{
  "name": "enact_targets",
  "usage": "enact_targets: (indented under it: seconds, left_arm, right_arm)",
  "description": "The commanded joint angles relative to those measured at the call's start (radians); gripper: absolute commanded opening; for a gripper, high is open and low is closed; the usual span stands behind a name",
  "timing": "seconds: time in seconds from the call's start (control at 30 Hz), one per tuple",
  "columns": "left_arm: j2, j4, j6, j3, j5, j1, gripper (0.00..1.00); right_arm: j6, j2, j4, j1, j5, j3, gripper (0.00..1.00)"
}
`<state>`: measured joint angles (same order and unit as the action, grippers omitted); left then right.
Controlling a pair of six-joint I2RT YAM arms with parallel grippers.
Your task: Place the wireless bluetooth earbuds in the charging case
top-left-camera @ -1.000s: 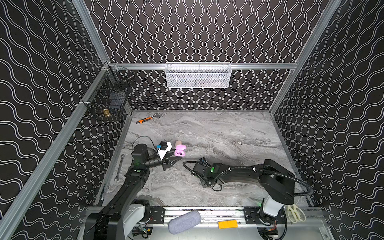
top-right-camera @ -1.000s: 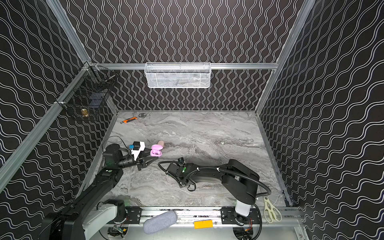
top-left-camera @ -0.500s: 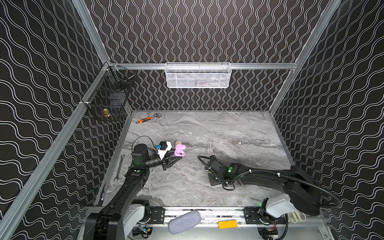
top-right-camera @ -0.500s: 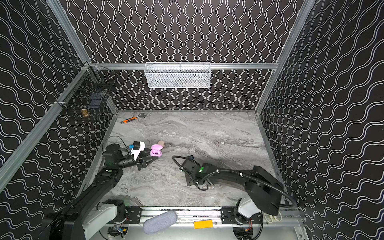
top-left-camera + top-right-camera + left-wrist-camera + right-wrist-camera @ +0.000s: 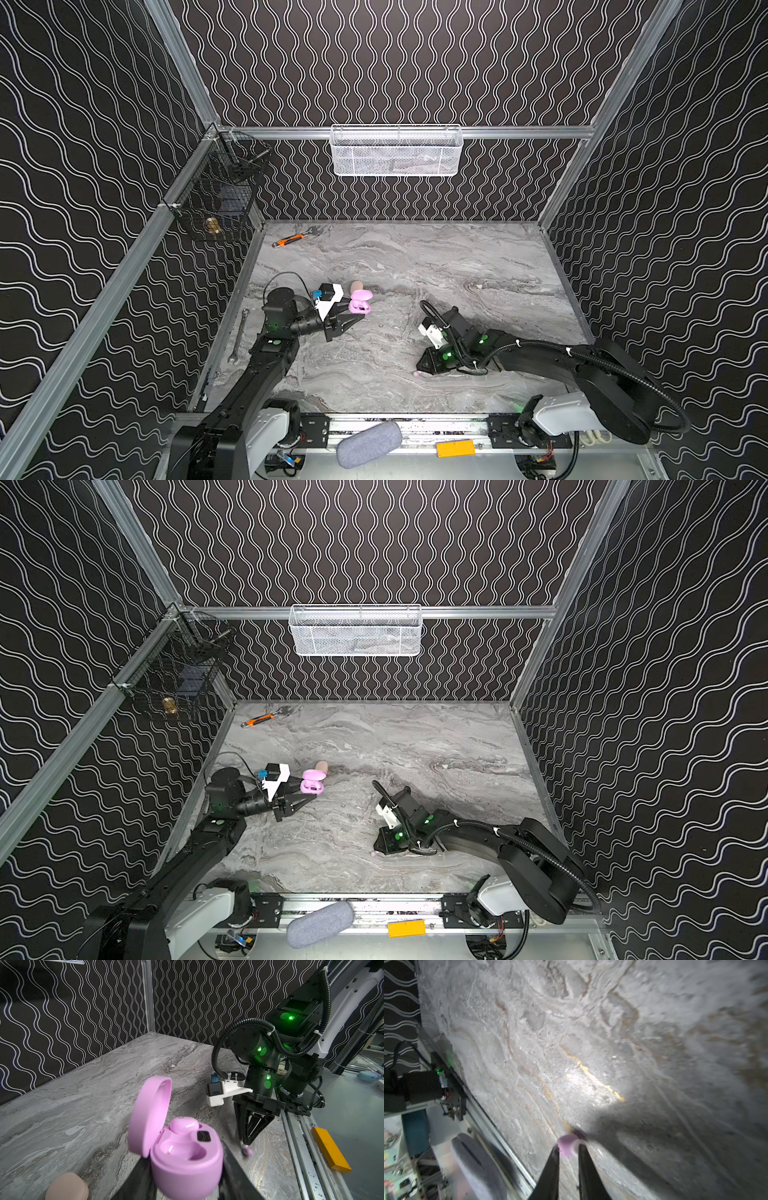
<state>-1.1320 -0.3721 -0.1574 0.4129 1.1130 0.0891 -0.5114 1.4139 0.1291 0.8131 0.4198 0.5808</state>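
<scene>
Grey marbled tabletop [image 5: 415, 266], black wavy-line walls all round. Your left gripper [image 5: 355, 318] is held well above the table. Its fingers [image 5: 232, 1172] are clamped on the base of the lilac charging case [image 5: 187, 1169], one each side. The case sits upright between the tips, with its lid [image 5: 149, 1113] swung open and standing up. Inside it, a seated lilac earbud [image 5: 184, 1125] fills one socket, and the socket next to it [image 5: 180, 1150] is open. A beige case [image 5: 67, 1186] lies closed just beside the left gripper's tips, on the lid side of the lilac one. Your right gripper [image 5: 568, 1152] is well apart from the left and points down at the table near the front rail. Its tips are drawn nearly together, pinching a loose lilac earbud [image 5: 566, 1146] right at their ends. In both top views that bud is a small pale-pink dot [image 5: 417, 373] at the gripper tip. It sits at table level, and you can't tell whether it touches the surface. A grey pouch [image 5: 477, 1167] lies on the rail near the right gripper.
</scene>
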Motion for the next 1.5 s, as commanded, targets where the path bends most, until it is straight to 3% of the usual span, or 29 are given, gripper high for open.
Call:
enact_targets:
  seconds: [0.0,0.23,0.4,0.57,1.07,1.47]
  left_arm:
    - [0.001,-0.018,0.009,0.004,0.01,-0.001,0.34]
    - [0.001,-0.015,0.007,0.005,0.008,-0.002,0.34]
    - [-0.002,-0.013,0.007,0.007,0.005,-0.002,0.34]
    - [-0.003,-0.013,0.006,0.007,0.002,-0.003,0.34]
    - [0.0,-0.011,0.004,0.007,0.001,-0.006,0.34]
    - [-0.003,-0.008,0.004,0.01,-0.001,-0.006,0.34]
  right_arm:
    - [0.026,0.023,0.001,-0.017,0.028,0.015,0.19]
    - [0.05,0.001,0.084,-0.024,-0.042,0.059,0.23]
    - [0.058,0.02,0.173,0.077,-0.116,0.136,0.33]
    - [0.019,0.084,0.162,0.151,-0.138,0.164,0.33]
    - [-0.013,0.198,0.136,0.215,-0.164,0.207,0.36]
    - [0.075,0.257,0.372,0.221,-0.366,0.313,0.33]
